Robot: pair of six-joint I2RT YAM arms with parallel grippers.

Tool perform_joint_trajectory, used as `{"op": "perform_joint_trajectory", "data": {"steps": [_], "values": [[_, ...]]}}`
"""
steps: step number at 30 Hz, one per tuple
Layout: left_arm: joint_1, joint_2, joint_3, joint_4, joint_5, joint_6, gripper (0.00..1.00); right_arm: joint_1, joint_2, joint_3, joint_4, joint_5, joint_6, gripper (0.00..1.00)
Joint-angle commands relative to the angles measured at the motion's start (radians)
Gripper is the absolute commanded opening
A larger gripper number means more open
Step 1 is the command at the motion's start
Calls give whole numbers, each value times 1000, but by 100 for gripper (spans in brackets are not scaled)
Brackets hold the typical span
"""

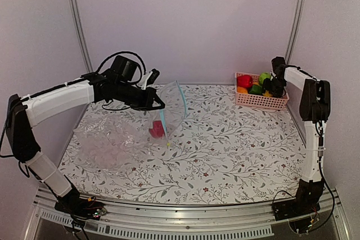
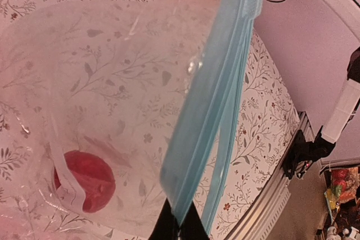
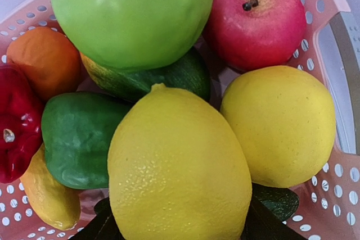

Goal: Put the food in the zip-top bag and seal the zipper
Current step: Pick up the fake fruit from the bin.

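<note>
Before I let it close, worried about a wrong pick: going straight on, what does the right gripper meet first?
The nearest lemon, dead ahead of the right gripper on top of the basket pile. It looks close, though depth is unclear.

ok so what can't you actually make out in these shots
- Right end effector: tiny in the top view; in its wrist view the lemon and bottom edge hide its fingers, grip unclear.
- Left end effector: only fingertips at the left wrist view's bottom edge, on the zipper.
- Red food in the zip-top bag: smeared by crinkled plastic, kind unclear.
</note>
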Motion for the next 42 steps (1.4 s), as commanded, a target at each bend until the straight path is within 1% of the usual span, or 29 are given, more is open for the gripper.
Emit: {"op": "perform_joint_trajectory", "data": {"steps": [1,6,13,17,25,28,30,32,38,42], "values": [[10,13,-3,-6,-2,2,0,1,25,26,8,25,22,63],[10,11,0,-9,-4,4,0,1,16,29,9,4,32,57],[12,3,0,-9,-3,3,0,1,-40,28,1,-15,34,57],[11,0,0,-8,1,3,0,1,-106,1,0,-20,33,57],[12,-5,0,-9,3,-1,0,0,-255,-100,3,-19,10,56],[11,-6,0,-8,2,0,0,4,-331,-159,9,-42,8,56],[12,-7,-1,-7,3,-1,0,14,-387,-219,21,-93,7,57],[12,-6,-2,-6,6,-4,0,43,-469,-267,22,-112,-11,57],[12,-3,-3,-4,11,-5,0,194,-715,-430,30,-142,-37,58],[10,-5,-3,-4,13,-5,0,346,-869,-517,42,-161,-32,59]]}}
